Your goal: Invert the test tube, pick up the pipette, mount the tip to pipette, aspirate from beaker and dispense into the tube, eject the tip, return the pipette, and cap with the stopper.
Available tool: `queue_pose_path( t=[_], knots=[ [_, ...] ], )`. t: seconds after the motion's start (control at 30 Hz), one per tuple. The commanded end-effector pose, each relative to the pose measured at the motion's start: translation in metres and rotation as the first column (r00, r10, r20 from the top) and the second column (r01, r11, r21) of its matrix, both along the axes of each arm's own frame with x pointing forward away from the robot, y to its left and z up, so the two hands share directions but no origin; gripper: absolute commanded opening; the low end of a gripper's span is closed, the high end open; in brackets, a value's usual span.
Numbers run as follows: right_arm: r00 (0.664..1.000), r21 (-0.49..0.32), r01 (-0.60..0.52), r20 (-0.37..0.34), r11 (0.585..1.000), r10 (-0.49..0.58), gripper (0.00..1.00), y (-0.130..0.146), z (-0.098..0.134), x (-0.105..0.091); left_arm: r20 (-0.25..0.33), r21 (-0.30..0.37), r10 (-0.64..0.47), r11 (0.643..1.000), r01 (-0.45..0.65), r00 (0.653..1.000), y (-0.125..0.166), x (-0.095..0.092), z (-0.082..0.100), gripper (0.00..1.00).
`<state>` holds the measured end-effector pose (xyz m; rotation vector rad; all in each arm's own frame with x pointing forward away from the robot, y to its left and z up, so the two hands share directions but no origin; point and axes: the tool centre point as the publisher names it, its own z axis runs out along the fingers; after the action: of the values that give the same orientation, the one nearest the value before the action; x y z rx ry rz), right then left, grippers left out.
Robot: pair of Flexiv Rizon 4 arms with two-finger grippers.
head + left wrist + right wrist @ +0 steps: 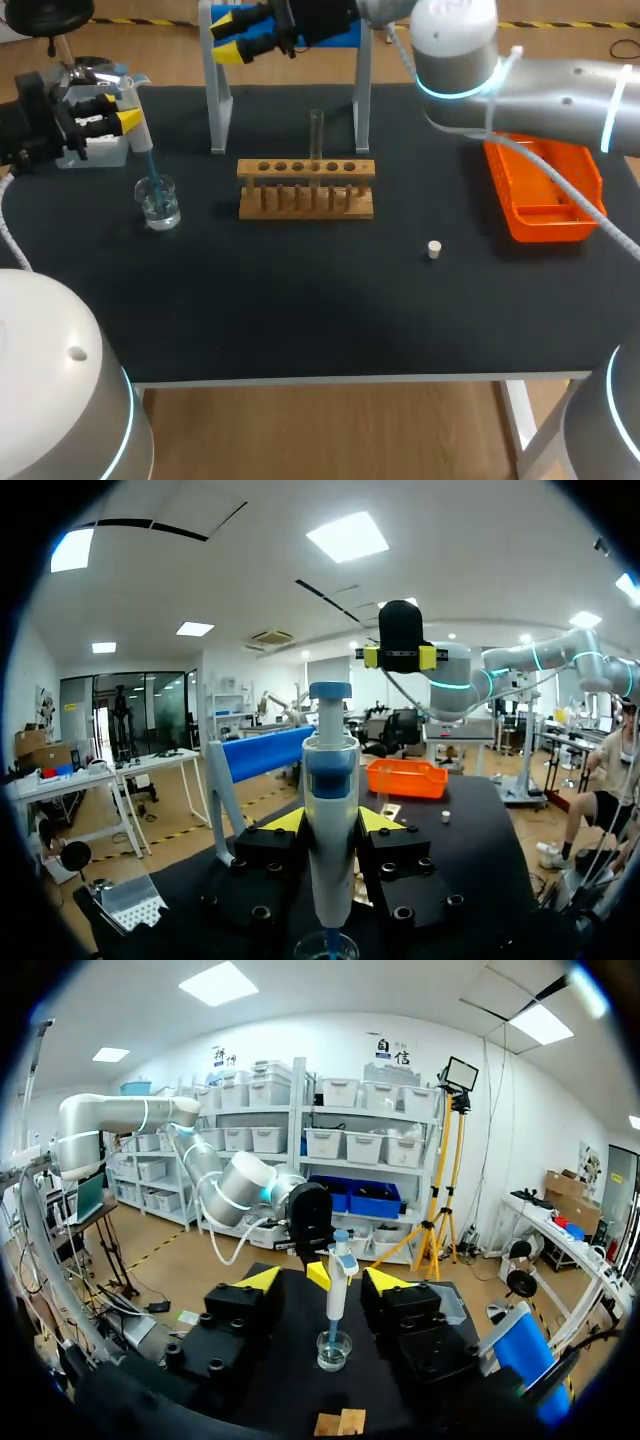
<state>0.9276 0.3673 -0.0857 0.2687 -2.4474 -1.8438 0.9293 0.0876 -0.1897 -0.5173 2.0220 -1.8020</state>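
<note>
Your left gripper (330, 822) points level and clamps the white plastic pipette (330, 810) upright. Its slim blue tip (150, 165) dips into the clear glass beaker (158, 202), seemingly reaching liquid. Your right gripper (322, 1280) hangs spread, empty.

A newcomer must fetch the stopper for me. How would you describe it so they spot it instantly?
On the black table, find the wooden rack in the middle and the orange tray to its right. The stopper lies alone on the bare surface between them, nearer the front edge: a tiny cream plug, touching nothing.
</note>
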Motion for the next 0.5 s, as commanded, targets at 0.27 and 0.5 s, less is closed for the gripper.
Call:
queue_pose_path(
  t=[0.27, 0.5],
  knots=[
    [0.989, 0.103, -0.142, -0.015, 0.985, 0.145, 0.0, 0.04, 0.005, 0.018, 0.002, -0.001, 0.0, 1.0, 0.0, 1.0, 0.0, 0.0, -0.001, 0.0],
    [0.986, 0.166, -0.161, -0.015, 0.973, 0.166, 0.0, 0.066, 0.003, 0.02, 0.002, -0.001, 0.0, 1.0, 0.0, 1.0, 0.0, 0.0, -0.001, 0.0]
  ],
)
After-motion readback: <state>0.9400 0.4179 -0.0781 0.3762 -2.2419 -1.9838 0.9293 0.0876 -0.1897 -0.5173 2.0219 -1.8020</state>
